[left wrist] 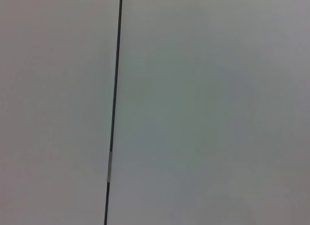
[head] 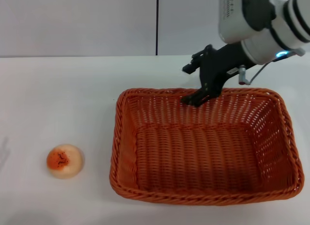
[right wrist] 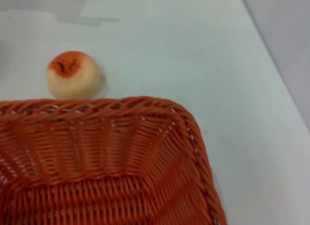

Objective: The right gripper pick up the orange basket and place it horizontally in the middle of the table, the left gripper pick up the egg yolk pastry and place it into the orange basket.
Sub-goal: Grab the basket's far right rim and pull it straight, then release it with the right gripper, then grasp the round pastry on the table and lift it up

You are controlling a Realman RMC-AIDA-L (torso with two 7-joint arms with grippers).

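The orange basket [head: 203,147] lies flat and lengthwise on the white table [head: 63,99], right of centre, and is empty. My right gripper [head: 196,99] reaches down from the upper right, its black tip at the middle of the basket's far rim. The right wrist view shows one corner of the orange basket [right wrist: 121,162] with the egg yolk pastry [right wrist: 73,75] just beyond the rim. In the head view the egg yolk pastry [head: 65,160] sits on the table to the left of the basket, a short gap away. The left gripper is out of view.
A grey wall with a dark vertical seam [head: 157,21] stands behind the table. The left wrist view shows only that wall and its seam [left wrist: 114,113]. Bare tabletop lies left of and behind the basket.
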